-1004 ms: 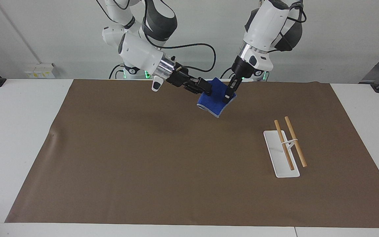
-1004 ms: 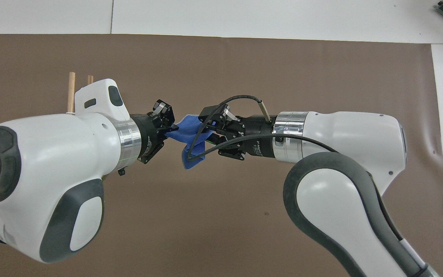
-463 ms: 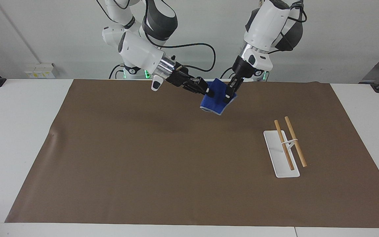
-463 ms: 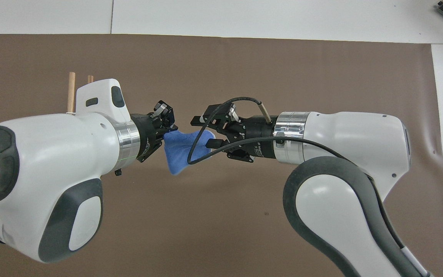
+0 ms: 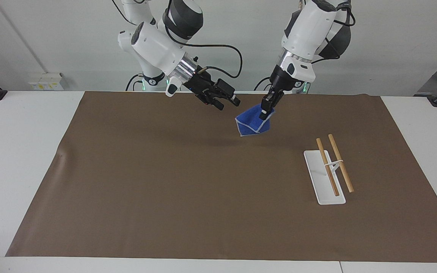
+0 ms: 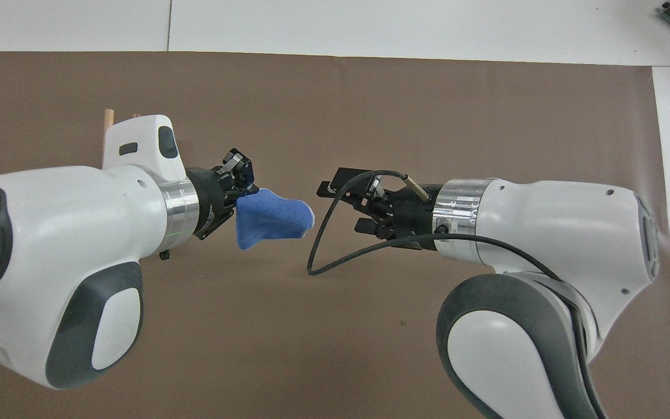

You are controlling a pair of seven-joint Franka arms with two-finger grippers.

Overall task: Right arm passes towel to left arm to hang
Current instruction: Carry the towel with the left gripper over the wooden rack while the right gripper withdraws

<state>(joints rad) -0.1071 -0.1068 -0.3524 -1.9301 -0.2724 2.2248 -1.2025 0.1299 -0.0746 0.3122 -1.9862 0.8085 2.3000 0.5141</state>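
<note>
One towel (image 5: 252, 122) is hanging over the table (image 5: 29, 125), pinched by the left gripper (image 5: 267, 109); the right gripper (image 5: 229, 100) is hovering apart, fingers spread wide, gripping nothing.

Light was even, bright and diffuse, coming from above, with no hard glare. The matte brown paper mat (image 5: 211, 182) showed only faint, soft-edged shadows, a dim smudge lying under the hanging bright blue cloth (image 5: 253, 122). The glossy white shell of the left arm (image 6: 50, 233) carried mild sheen, and its silver wrist ring (image 6: 181, 206) a small highlight. In the overhead view the arm shells nearest the camera looked large and slightly soft. The facing view was sharp throughout, its straight table edges barely bent.
</note>
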